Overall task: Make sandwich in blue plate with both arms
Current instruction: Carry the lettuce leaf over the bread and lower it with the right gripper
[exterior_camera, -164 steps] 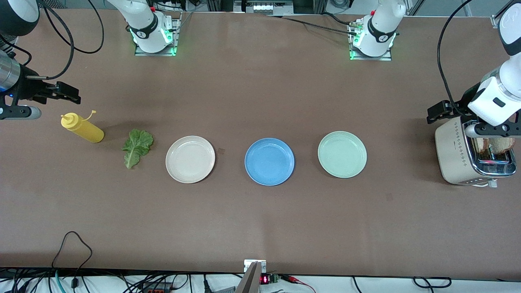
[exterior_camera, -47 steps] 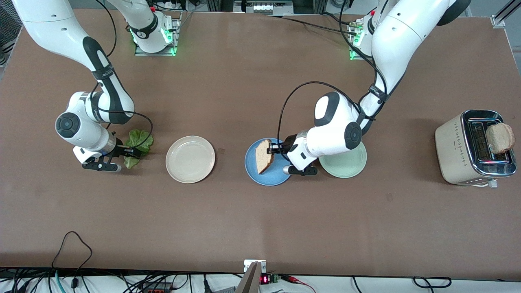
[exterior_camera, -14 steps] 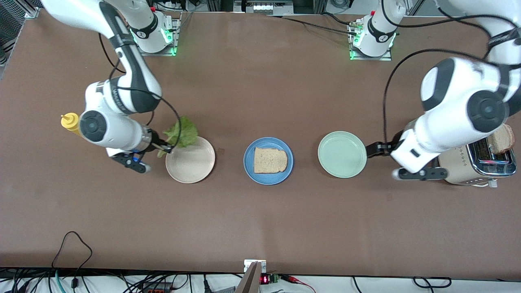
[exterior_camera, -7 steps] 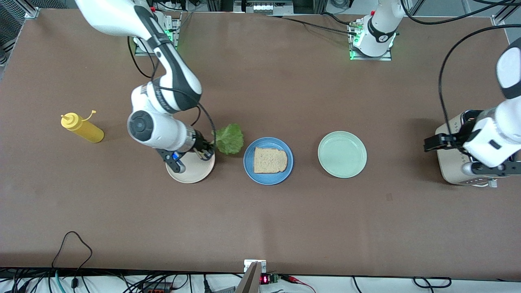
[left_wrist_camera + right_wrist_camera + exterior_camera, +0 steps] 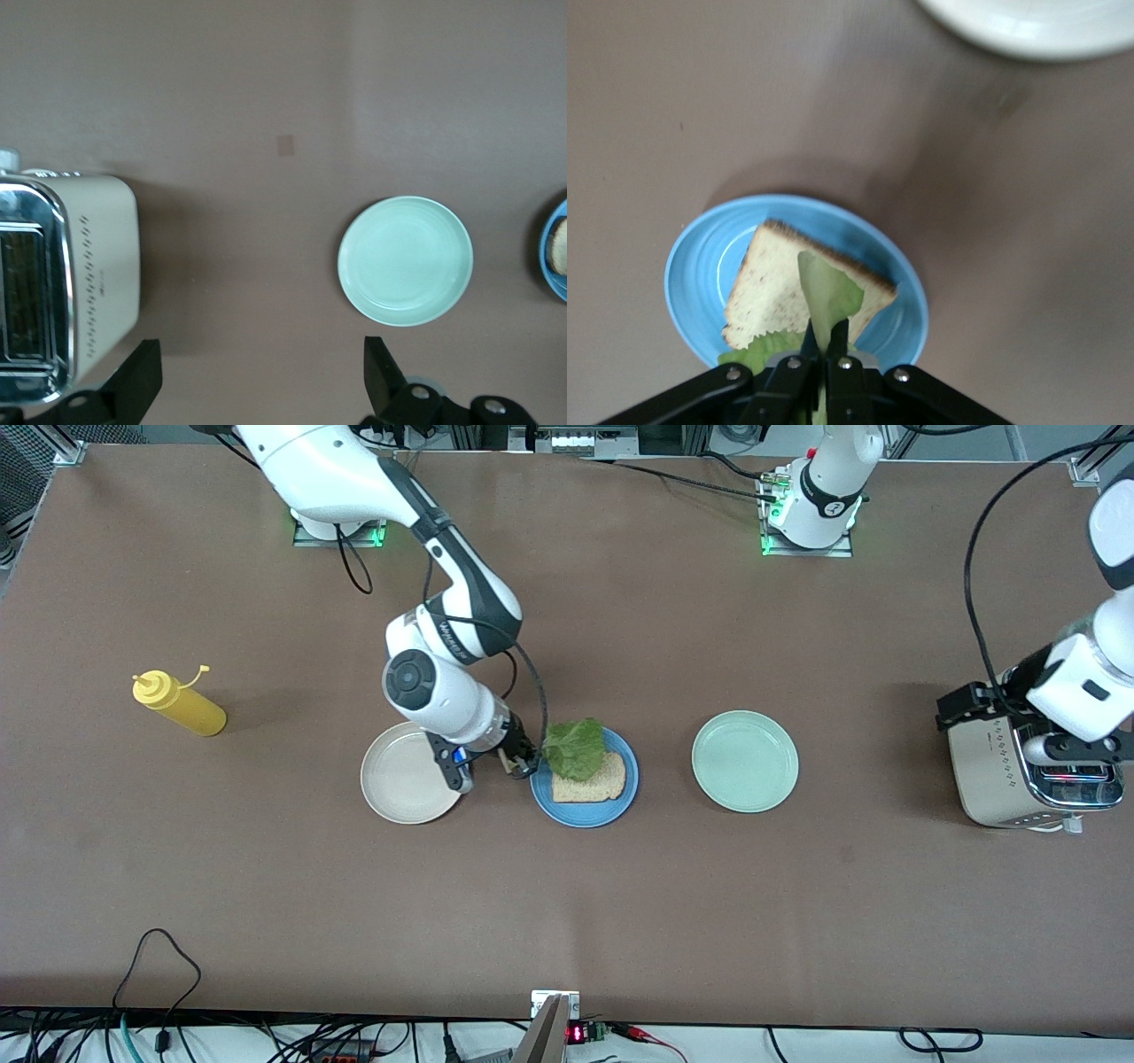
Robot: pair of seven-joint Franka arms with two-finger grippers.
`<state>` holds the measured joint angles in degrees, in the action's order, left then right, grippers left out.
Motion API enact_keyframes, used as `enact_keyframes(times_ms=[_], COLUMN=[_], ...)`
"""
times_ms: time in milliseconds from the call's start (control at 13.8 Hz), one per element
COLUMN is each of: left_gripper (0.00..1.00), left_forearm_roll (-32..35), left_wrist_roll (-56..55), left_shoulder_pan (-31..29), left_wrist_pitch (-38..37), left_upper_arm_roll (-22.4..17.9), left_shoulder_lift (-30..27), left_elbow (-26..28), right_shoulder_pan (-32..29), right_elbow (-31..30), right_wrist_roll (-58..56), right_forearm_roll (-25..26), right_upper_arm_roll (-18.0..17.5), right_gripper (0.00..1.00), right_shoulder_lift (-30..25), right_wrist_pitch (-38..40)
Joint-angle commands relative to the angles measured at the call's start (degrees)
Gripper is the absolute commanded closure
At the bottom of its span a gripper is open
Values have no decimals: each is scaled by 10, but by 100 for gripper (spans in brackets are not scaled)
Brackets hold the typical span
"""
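A tan bread slice [image 5: 595, 783] lies flat on the blue plate [image 5: 585, 817], which stands at the table's middle. My right gripper [image 5: 523, 762] is shut on the stem of a crinkled green lettuce leaf [image 5: 574, 747], and the leaf hangs over the slice. In the right wrist view the lettuce [image 5: 824, 297] runs from my gripper [image 5: 824, 341] out over the bread [image 5: 775, 283] and the blue plate [image 5: 700, 266]. Over the toaster [image 5: 992, 771], at the left arm's end of the table, my left gripper [image 5: 961, 704] is open and holds nothing. The left wrist view shows that gripper [image 5: 261, 376] beside the toaster [image 5: 89, 266].
A cream plate [image 5: 399, 779] sits beside the blue plate toward the right arm's end, partly under the right wrist. A pale green plate [image 5: 744, 760] sits between the blue plate and the toaster. A yellow squeeze bottle [image 5: 180, 703] lies at the right arm's end.
My right gripper has carried the lettuce from above the cream plate to above the bread on the blue plate. My left gripper has shifted slightly over the toaster and stays open.
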<state>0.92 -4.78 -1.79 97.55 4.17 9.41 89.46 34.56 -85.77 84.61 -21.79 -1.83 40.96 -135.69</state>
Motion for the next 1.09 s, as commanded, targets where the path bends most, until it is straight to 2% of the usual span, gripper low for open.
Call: enact_keyframes(times_ms=[0,508,725,798,870,943,1015], left_gripper=[0,0,0,0,0,0,0], left_forearm_roll=[-2,1,1,1,1,1,1], left_wrist_roll=[-3,0,0,-1,-1,-1,-1], left_shoulder_pan=[1,-1,-1,-1,-1,-1,-1], left_wrist_pitch=[8,3,3,4,4,7,9], left_upper_arm_roll=[2,2,3,3,3,3,3], left_shoulder_lift=[-21,-23,-22,-19,-17,-14,-11], left_elbow=[26,31,32,32,32,32,31], right_shoulder_pan=[16,23,23,22,20,19,16], right_elbow=[48,48,49,49,49,49,49], right_wrist_roll=[38,36,36,35,35,35,34], right_forearm_roll=[-11,-10,-10,-10,-10,-8,-5], right_upper_arm_roll=[5,6,6,6,6,6,7], right_gripper=[100,99,49,40,26,2,0], right_shoulder_lift=[40,63,71,71,69,66,62], right_wrist_pitch=[-15,-39,-57,-56,-54,-52,-48])
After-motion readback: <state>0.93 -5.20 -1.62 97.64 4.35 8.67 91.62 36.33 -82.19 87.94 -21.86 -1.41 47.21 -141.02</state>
